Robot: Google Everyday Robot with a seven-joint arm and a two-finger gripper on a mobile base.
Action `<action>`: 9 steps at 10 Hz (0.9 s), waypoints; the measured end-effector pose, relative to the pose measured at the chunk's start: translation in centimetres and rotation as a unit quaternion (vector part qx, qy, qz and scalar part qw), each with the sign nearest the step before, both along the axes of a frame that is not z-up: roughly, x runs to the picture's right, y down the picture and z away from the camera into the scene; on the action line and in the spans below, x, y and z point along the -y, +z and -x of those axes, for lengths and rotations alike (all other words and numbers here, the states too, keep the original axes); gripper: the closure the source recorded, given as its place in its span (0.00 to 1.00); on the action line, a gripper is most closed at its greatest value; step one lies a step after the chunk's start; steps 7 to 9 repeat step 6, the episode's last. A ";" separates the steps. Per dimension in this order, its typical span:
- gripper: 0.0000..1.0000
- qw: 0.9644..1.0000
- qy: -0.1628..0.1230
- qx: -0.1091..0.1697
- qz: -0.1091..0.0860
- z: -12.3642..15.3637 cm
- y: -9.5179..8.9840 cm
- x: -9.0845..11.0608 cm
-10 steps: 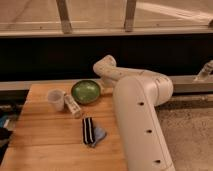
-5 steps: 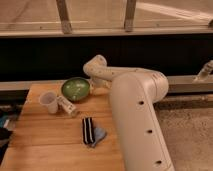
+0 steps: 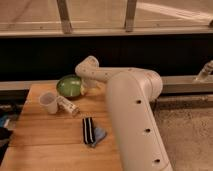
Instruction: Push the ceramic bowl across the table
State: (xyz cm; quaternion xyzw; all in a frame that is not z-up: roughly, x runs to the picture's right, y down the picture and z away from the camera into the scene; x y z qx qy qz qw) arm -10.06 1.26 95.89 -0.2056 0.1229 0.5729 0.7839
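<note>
The green ceramic bowl (image 3: 68, 85) sits near the far left edge of the wooden table (image 3: 50, 145). My gripper (image 3: 86, 88) is at the end of the white arm (image 3: 130, 100), which reaches across from the right. The gripper is right against the bowl's right side. Part of the bowl's right rim is hidden behind it.
A small translucent white cup (image 3: 48, 101) stands just in front of the bowl on the left. A small bottle (image 3: 68, 105) lies beside the cup. A dark striped object (image 3: 88, 130) and a blue item (image 3: 99, 135) lie mid-table. A dark wall runs behind the table.
The arm has swung left. The bowl has slid left and toward the table's far left edge with the gripper against it. The cup and the bottle have shifted a little to the left on the table.
</note>
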 end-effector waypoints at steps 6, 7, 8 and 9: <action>0.30 0.996 0.042 -0.037 -0.070 -5.5 -4.5 4.3; 0.30 0.996 0.042 -0.037 -0.070 -5.5 -4.5 4.3; 0.30 0.996 0.042 -0.037 -0.070 -5.5 -4.5 4.3; 0.30 0.996 0.042 -0.037 -0.070 -5.5 -4.5 4.3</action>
